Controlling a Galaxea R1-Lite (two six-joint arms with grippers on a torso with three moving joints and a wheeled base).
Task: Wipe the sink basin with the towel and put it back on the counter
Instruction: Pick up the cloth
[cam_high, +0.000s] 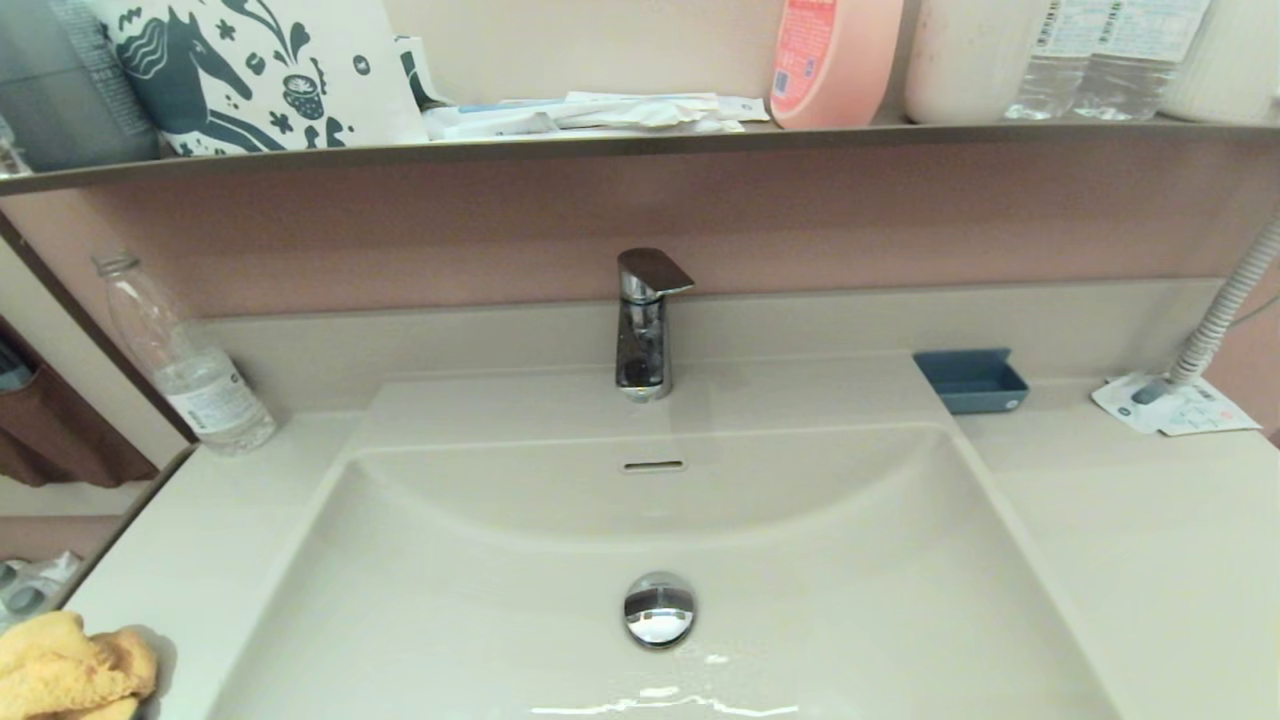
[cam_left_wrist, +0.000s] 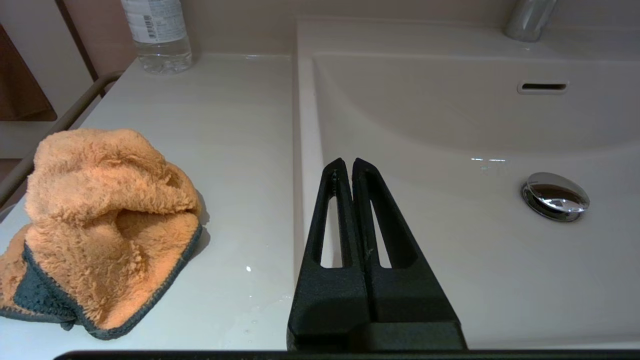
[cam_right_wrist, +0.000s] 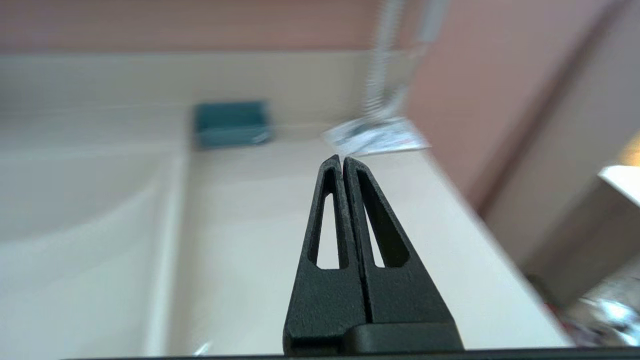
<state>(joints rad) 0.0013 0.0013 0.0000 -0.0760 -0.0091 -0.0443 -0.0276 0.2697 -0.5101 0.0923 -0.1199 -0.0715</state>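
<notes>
**Towel waiting on the left, nothing picked up yet**

We start with the smooth cream-white vanity top, our table (cam_high: 1150, 540), and sunk into it the wide cream-white rectangular sink basin (cam_high: 480, 610) with its round chrome drain plug (cam_high: 659, 608). A little water glints on the basin floor near us.

On the table just left of the basin sits the small fluffy yellow-orange terry towel with the grey-blue edge (cam_left_wrist: 100, 225), bunched in a heap.

The left gripper (cam_left_wrist: 346, 162) hovers over the basin's left rim, jaws pressed together and empty. The right gripper (cam_right_wrist: 337, 159) hangs over the table's right side, jaws closed too, holding nothing.

Our call: we open the left jaws wide, swing over the heap, and bite into its raised fold rather than the thin hem, so plenty of cloth hangs free for wiping.
</notes>
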